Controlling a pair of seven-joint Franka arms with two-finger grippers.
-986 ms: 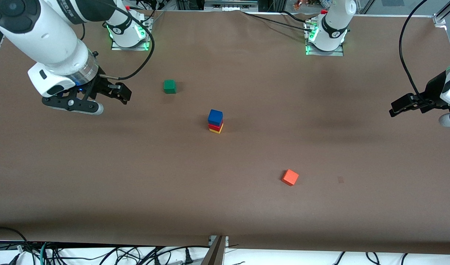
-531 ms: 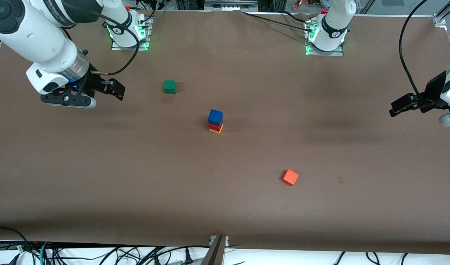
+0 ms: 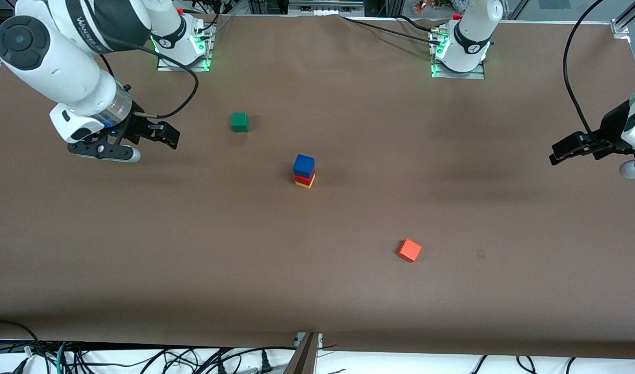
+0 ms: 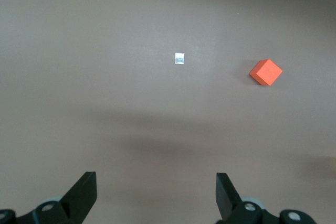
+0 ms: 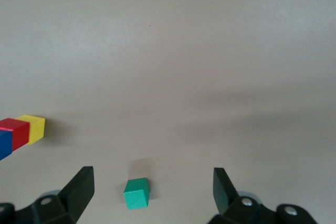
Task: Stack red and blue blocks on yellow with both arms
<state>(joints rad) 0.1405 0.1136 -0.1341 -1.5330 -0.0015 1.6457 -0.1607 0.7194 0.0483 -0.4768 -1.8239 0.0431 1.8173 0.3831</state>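
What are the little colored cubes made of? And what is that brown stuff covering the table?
The blue cube, red cube and yellow cube look like painted wood or hard foam: flat matte faces, crisp edges, no shine. Which one, I cannot tell. The brown cover looks like paper or thin matte sheeting, with faint ripples near its top edge.

The right arm bears partly legible white lettering on its black band.

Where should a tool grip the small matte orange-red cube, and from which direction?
Take the small matte orange-red cube from straight above, across two opposite flat side faces. It lies alone on the brown table, turned diagonally to the edges, so rotate the tool to match.
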